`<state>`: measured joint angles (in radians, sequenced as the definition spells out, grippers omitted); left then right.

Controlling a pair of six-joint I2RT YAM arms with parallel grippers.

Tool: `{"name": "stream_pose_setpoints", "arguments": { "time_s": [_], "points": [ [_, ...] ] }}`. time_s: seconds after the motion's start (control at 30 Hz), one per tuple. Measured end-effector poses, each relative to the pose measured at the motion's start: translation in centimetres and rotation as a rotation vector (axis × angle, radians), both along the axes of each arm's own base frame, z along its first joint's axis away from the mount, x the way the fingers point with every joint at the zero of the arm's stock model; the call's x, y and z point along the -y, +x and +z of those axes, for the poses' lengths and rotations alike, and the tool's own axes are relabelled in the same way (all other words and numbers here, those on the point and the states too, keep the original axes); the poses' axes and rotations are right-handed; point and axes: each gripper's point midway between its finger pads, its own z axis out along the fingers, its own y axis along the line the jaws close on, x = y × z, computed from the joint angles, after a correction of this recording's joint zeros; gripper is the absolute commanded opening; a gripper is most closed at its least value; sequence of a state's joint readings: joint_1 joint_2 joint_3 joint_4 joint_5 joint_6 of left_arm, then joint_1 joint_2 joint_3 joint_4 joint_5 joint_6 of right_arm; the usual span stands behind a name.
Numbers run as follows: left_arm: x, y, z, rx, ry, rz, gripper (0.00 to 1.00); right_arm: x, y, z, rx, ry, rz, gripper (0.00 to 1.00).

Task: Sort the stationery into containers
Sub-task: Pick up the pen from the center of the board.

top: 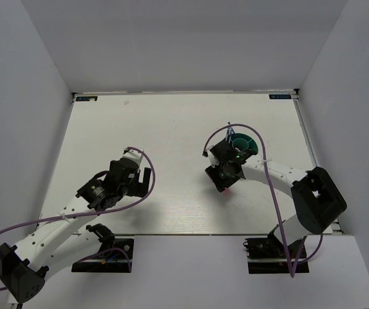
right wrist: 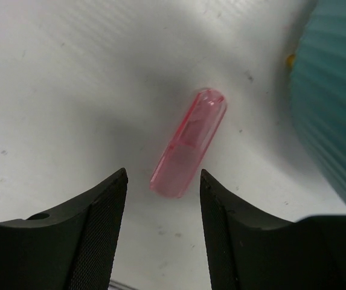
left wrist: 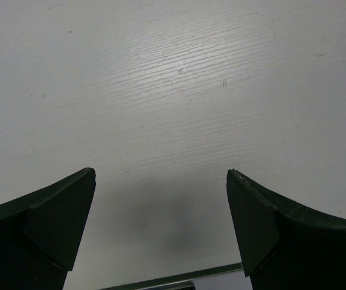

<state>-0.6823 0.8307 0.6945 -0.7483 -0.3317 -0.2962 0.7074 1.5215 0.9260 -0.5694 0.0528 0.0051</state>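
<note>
Stationery, L side: none shows in the L wrist view, only bare table [left wrist: 173,78].
L gripper [left wrist: 160,174]: jaws fully apart, holds nothing; hangs over the table, well apart from the work.
R gripper [right wrist: 163,175]: jaws partly apart, nothing clamped; low over the table, just L of the organiser.
Pink marker [right wrist: 188,145]: short, translucent, lies flat on the table. Near end sits btw. the R fingertips [right wrist: 109,193] w/o touching either; the rest points away and a bit to the R. Maybe only a cap, cannot tell.
Organiser [right wrist: 336,103]: teal, ribbed wall, just R of the marker, not touching it.
Step (my judgement): take the pink marker, then bring it into the organiser.
How to do it well:
- go fwd. so the jaws meet the middle, not the end
- turn the wrist a little to be square w/ the body
- close slowly, as round smooth plastic can roll or slip out
- keep the R-hand jaw off the teal wall
- lift straight up before moving over the rim
</note>
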Motion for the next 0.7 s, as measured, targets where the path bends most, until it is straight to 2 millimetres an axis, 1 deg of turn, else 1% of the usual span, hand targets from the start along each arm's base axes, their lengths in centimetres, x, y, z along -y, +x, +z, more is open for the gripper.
{"name": "stream_pose_setpoints", "arguments": {
  "time_s": [0.17,0.3,0.43,0.57,0.67,0.7],
  "points": [
    [0.0,0.0,0.1,0.003,-0.002,0.000,0.99,0.6,1.1,-0.6,0.060,-0.032,-0.027,0.55],
    [0.0,0.0,0.1,0.003,-0.002,-0.001,0.99,0.4,1.8,-0.9,0.082,-0.035,-0.042,0.54],
    [0.0,0.0,0.1,0.003,-0.002,-0.001,0.99,0.4,1.9,-1.8,0.068,-0.050,-0.048,0.54],
    [0.0,0.0,0.1,0.004,-0.002,-0.001,0.99,0.5,1.9,-2.3,0.059,-0.058,-0.050,0.54],
    [0.0,0.0,0.1,0.004,-0.003,-0.001,0.99,0.4,1.9,-2.4,0.059,-0.053,-0.049,0.52],
    [0.0,0.0,0.1,0.004,-0.003,-0.001,0.99,0.3,1.8,-2.4,0.058,-0.048,-0.048,0.49]
  ]
}}
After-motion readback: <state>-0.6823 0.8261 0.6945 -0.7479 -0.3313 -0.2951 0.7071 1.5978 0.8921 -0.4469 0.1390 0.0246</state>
